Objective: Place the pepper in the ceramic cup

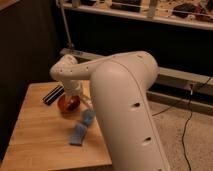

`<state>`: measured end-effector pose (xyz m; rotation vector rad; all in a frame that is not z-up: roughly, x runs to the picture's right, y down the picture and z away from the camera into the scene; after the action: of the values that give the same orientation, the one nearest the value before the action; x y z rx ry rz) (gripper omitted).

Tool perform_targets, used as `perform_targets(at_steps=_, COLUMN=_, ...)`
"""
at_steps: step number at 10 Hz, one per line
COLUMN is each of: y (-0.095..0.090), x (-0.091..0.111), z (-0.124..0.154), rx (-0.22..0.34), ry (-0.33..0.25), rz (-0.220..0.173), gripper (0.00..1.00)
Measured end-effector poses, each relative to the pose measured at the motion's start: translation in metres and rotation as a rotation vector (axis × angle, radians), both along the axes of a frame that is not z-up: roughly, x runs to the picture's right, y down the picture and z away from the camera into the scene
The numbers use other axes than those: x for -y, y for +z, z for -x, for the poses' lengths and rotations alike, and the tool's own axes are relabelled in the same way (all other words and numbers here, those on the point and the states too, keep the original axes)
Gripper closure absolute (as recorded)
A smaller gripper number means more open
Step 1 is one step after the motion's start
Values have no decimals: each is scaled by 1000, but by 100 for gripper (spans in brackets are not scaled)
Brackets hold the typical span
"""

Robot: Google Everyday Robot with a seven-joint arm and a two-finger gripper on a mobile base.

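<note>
**Item 1, orange-brown bowl** [67, 105]. Round, with a glossy red-orange inside. It stands on the wooden table [35, 131], towards the far edge. All places below are given from this bowl.

**Item 2, gripper** [71, 98]. It hangs directly over the bowl at the end of the white arm [125, 105], low enough to overlap the rim. The wrist drops straight down from a rounded joint above the bowl. The jaws stand spread wide. Nothing can be seen held between them.

**Item 3, ceramic cup** [88, 117]. Small and pale blue. It sits on the table just to the right of the bowl and nearer the camera. It is close to the bowl, but whether they touch cannot be told. The cup's right side meets the edge of the arm's large forward link. From the gripper, the cup lies below and to the right, near but clearly outside the jaws.

**Item 4, pepper.** It cannot be told apart from the red-orange inside of the bowl under the gripper.

**Item 5, blue pad** [77, 135]. Flat and cloth-like. It lies nearer the camera than the bowl, beyond the cup on the same side.

**Item 6, dark ribbed object** [52, 95]. Long and black, it lies slantwise just left of the bowl.

**Item 7, black cable** [188, 116]. It trails over the floor well to the right of the bowl.
</note>
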<state>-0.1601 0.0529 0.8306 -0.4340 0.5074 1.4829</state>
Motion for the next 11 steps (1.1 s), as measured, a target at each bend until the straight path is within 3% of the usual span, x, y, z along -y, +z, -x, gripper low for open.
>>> perform_targets(at_steps=2, y=3, x=1, z=2, rx=17, ry=4, rz=0, gripper=23)
perform_targets(at_steps=5, y=7, x=2, z=6, rx=34, ry=0, rz=1, gripper=45)
perform_targets(at_steps=11, y=15, x=-10, z=7, rx=44, ry=-13, rz=35, gripper=46)
